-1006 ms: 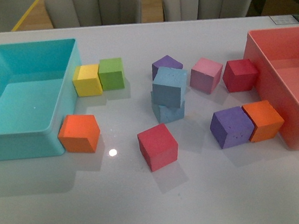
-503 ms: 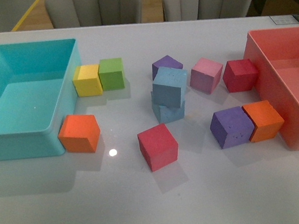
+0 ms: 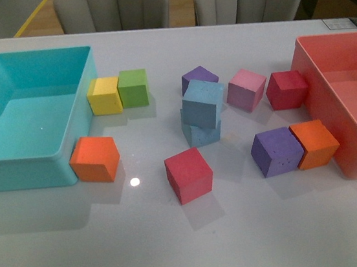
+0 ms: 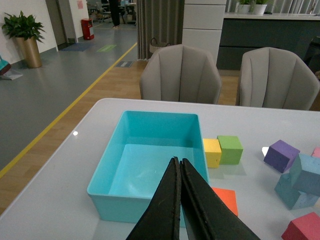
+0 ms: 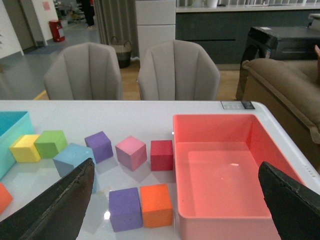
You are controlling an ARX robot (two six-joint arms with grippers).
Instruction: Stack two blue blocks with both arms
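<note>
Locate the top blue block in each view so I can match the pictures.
Front view: top blue block sits mid-table, tilted on the lower one, just in front of a purple cube.
Left wrist view: at the right edge, beside the same purple cube.
Right wrist view: partly hidden behind a gripper finger.
Shared landmark: the green cube.

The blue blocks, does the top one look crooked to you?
Yes. The top blue block sits twisted and tipped on the bottom blue block, not square with it, so the stack looks wonky. Every other cube lies flat on the table.
</note>
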